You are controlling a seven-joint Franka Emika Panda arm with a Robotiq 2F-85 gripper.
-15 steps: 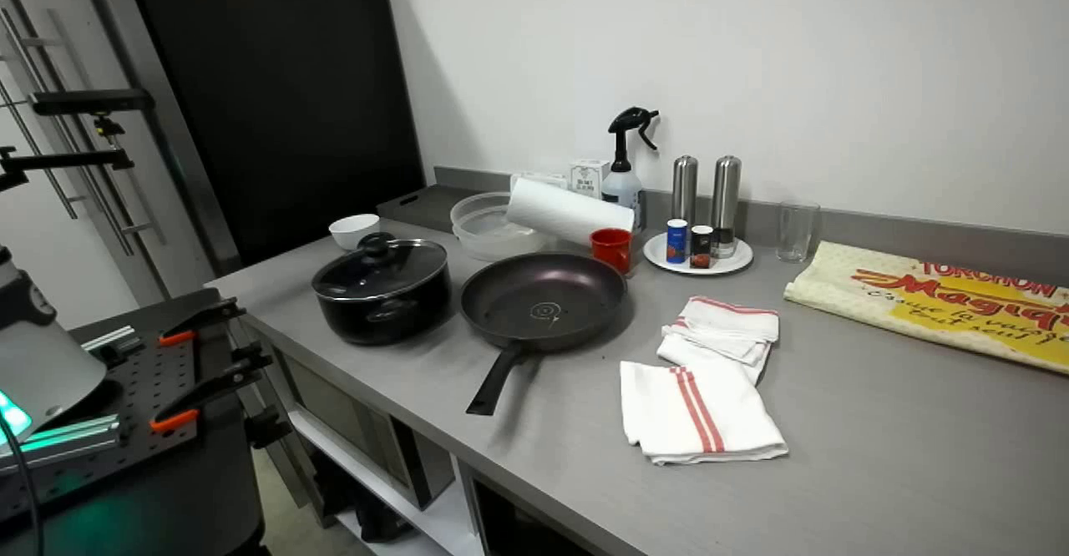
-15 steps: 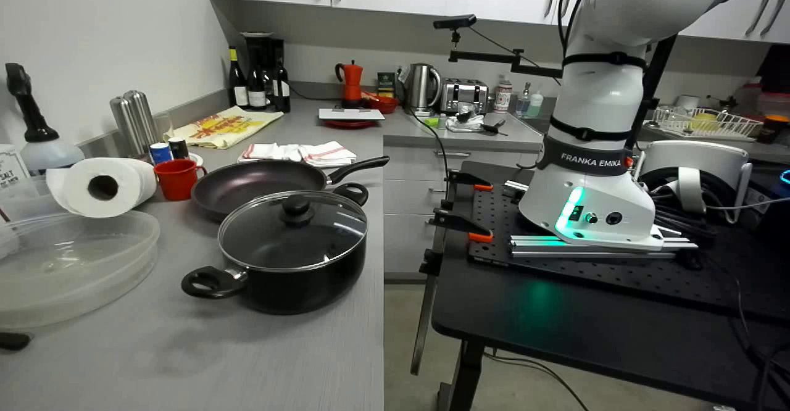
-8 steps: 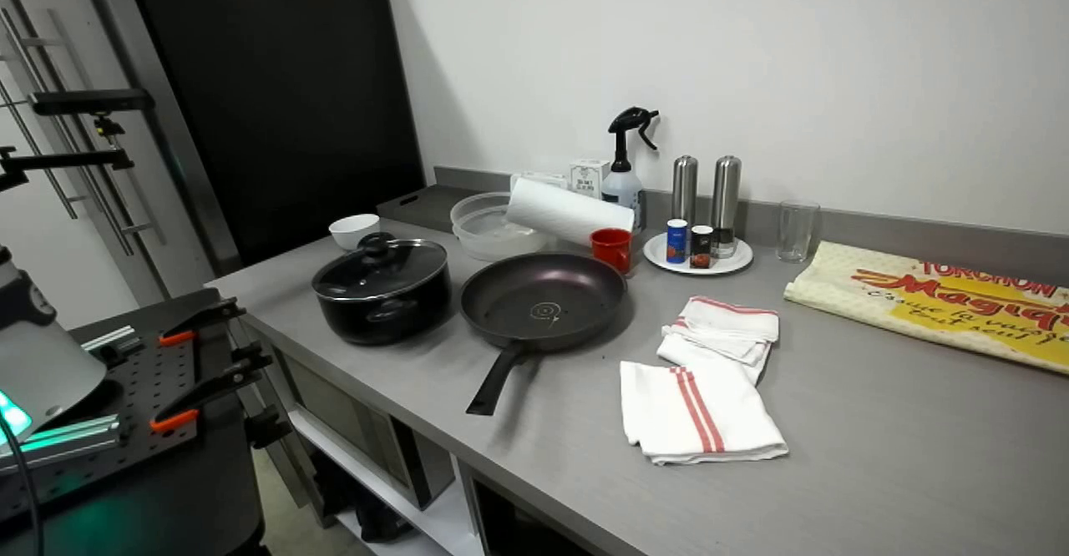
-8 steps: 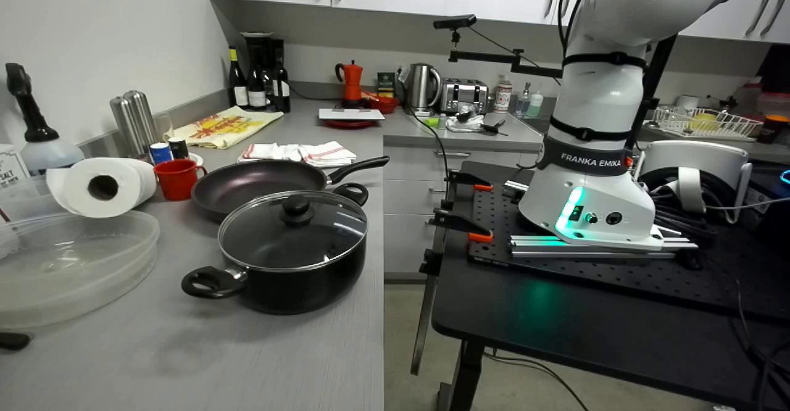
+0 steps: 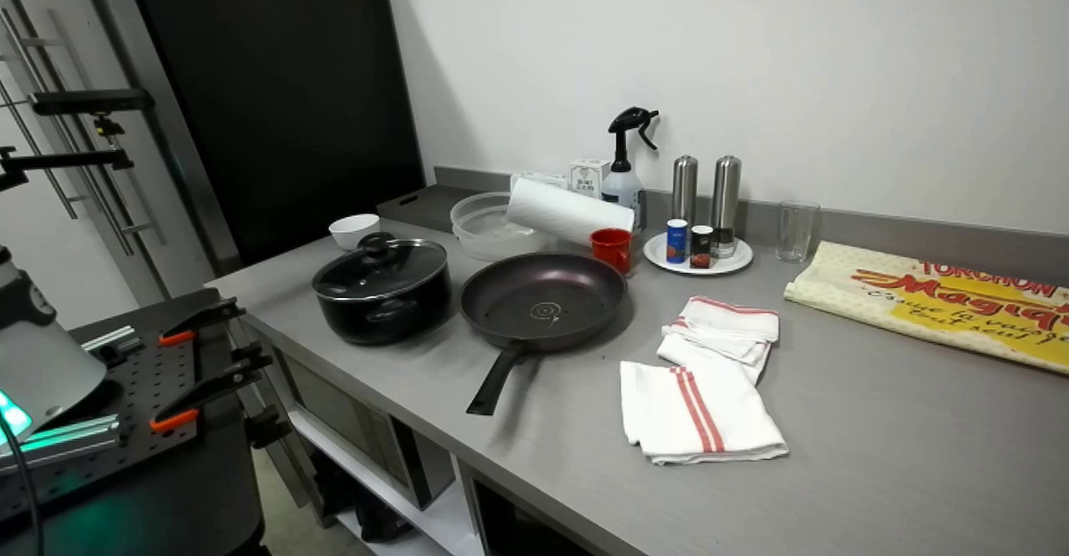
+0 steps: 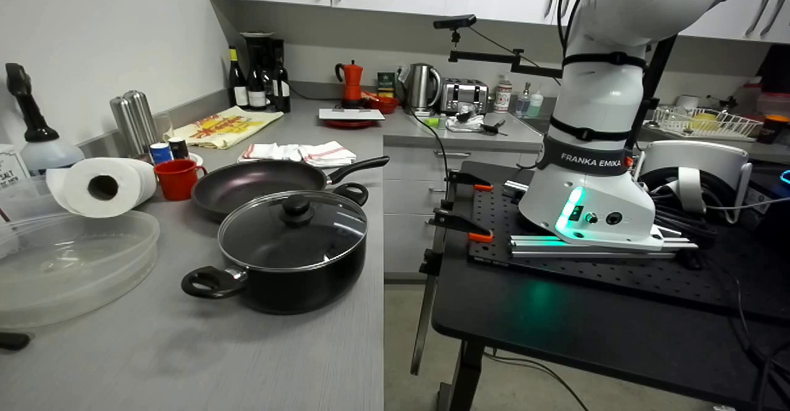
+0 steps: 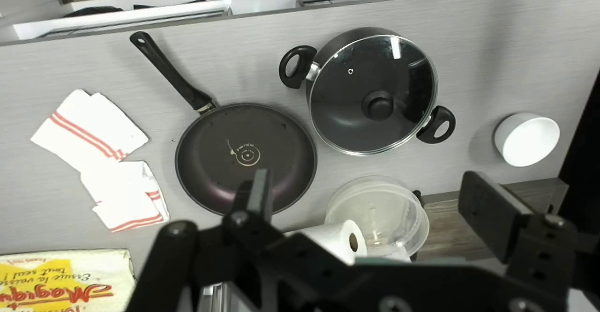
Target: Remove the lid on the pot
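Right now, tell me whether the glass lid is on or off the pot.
On. In both exterior views the glass lid covers the pot, its edge following the pot's top along the visible side.

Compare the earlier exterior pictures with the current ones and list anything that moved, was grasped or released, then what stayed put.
Nothing visibly moved in the exterior views. The lid still sits on the pot, the frying pan stays beside it, and the visible part of the arm keeps its pose. The gripper, open in the wrist view, shows in no earlier picture.
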